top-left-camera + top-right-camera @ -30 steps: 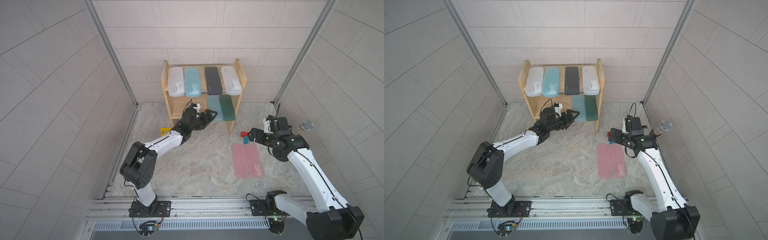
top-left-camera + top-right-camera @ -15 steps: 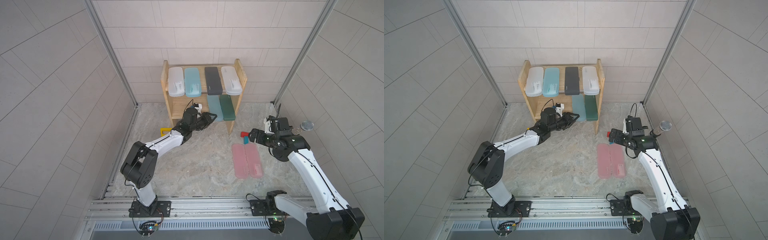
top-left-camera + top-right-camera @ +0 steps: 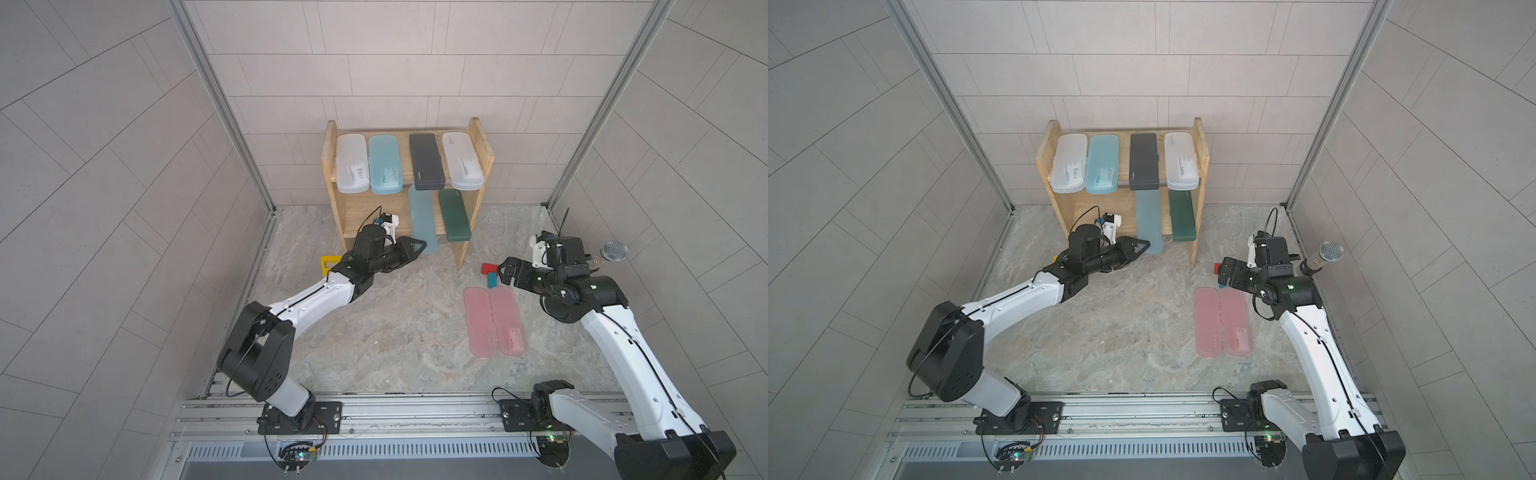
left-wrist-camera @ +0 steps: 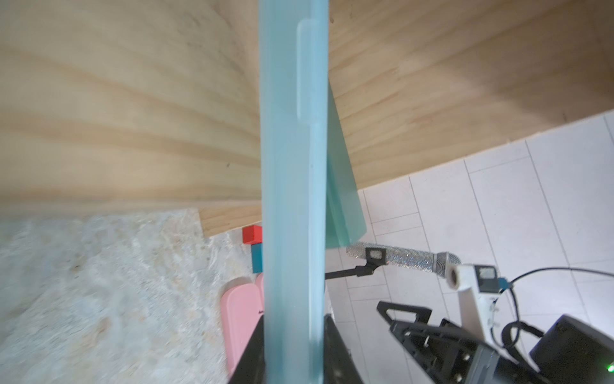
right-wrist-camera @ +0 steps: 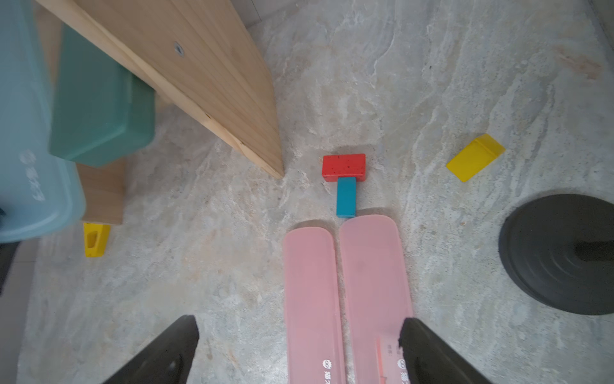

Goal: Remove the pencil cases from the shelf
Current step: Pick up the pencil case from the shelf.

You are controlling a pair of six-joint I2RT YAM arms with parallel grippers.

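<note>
Open floor [image 3: 395,324] between shelf [image 3: 353,208] edge, pink cases [image 3: 494,322] and left hand's [image 3: 419,246] teal case [image 3: 422,216]

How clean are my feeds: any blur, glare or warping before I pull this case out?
Left wrist view: the teal case fills the middle, blurred nearest the lens; the shelf bows from lens warp. Right wrist view: the pink cases are sharp, print readable; the teal case is smeared. Both top views: even light, soft shadows, no glare; wall tiles bow slightly.
</note>
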